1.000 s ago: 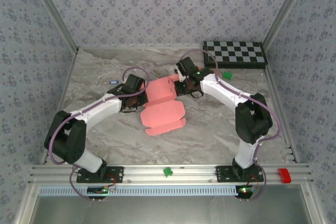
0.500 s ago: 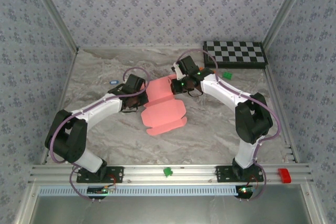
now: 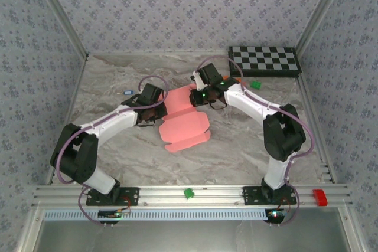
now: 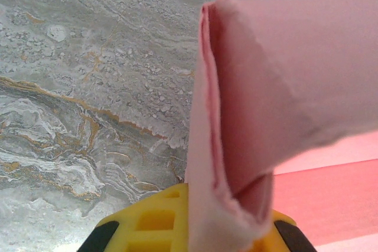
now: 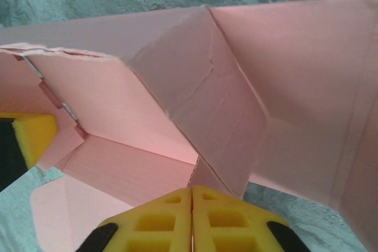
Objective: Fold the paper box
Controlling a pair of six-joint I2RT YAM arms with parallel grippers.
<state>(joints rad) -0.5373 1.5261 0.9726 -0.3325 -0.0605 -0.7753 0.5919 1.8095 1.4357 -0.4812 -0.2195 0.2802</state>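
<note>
Marble table (image 3: 118, 140) has a checkerboard (image 3: 264, 61) and a little green block (image 3: 256, 84) out beyond the right gripper (image 3: 198, 96). There's also some small blue thing (image 3: 127, 92) just off the left gripper (image 3: 160, 110). The paper box (image 3: 184, 123) sits between the two sets of jaws, a mostly flat sheet. Right jaws are pressed together on a raised flap. The left ones look clamped on a curled-over edge, though the card hides most of the pads.

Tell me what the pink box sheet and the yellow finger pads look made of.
The paper box: thin matte card, likely paper; sharp creases, fuzzy fibrous cut edges. The yellow finger pads: matte moulded plastic or rubber, can't tell which; square recessed pockets.
</note>
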